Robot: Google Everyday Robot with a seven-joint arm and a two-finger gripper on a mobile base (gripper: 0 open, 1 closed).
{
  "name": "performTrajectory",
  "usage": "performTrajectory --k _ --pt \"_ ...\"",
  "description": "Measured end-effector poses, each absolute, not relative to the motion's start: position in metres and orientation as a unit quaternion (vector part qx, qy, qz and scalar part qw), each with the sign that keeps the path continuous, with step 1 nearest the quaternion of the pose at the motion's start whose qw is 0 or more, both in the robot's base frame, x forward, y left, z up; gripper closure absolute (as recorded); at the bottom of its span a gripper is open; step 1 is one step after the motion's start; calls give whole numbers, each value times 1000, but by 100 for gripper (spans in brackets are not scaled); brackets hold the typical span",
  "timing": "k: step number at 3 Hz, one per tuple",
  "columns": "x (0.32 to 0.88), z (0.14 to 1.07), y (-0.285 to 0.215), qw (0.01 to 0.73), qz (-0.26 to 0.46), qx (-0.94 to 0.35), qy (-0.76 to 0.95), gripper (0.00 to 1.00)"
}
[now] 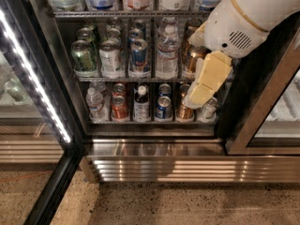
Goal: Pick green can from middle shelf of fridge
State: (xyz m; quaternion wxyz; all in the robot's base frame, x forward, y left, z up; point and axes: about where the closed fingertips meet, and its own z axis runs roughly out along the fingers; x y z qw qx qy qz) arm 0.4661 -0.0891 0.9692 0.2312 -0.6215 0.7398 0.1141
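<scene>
The green can [83,56] stands at the front of the leftmost lane on the middle shelf [123,79] of the fridge [60,69], with another green can behind it. To its right stand a silver-white can [109,57], a blue can [139,54] and a water bottle [167,55]. My gripper [195,99] hangs cream-yellow from the white arm [243,18], in front of the right end of the middle shelf. It is far right of the green can and hides the cans there.
The open glass door with its white LED strip [35,83] stands at the left. A lower rack [145,121] holds shorter cans and small bottles. The ribbed steel base [187,168] runs below, above a speckled floor [154,205]. A door frame [265,97] stands right.
</scene>
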Motion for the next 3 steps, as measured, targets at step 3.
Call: performTrajectory --k 3 --pt "477 949 -59 264 156 -612 729 0"
